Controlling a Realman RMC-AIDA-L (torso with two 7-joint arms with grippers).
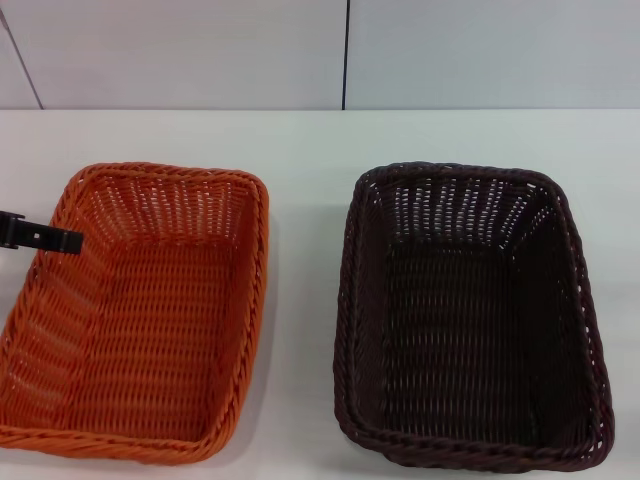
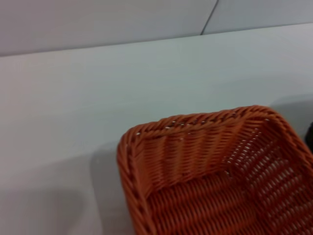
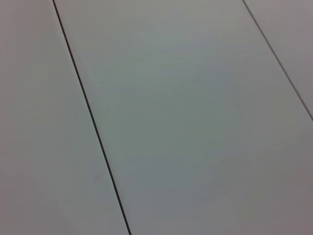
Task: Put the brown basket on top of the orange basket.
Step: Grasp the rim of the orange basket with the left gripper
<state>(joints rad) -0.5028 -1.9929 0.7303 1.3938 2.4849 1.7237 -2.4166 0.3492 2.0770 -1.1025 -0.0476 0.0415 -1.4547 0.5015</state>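
The orange basket (image 1: 140,320) stands on the white table at the left of the head view, upright and empty. One of its corners shows in the left wrist view (image 2: 215,171). The brown basket (image 1: 470,320) stands beside it on the right, upright and empty, with a strip of table between them. My left gripper (image 1: 45,237) reaches in from the left edge as a black piece over the orange basket's left rim. My right gripper is out of view; its wrist view holds only grey panels.
The white table (image 1: 300,150) runs back to a pale panelled wall (image 1: 200,50) with a dark vertical seam (image 1: 346,55). Bare table lies behind both baskets and between them. The baskets' near rims sit close to the bottom edge of the head view.
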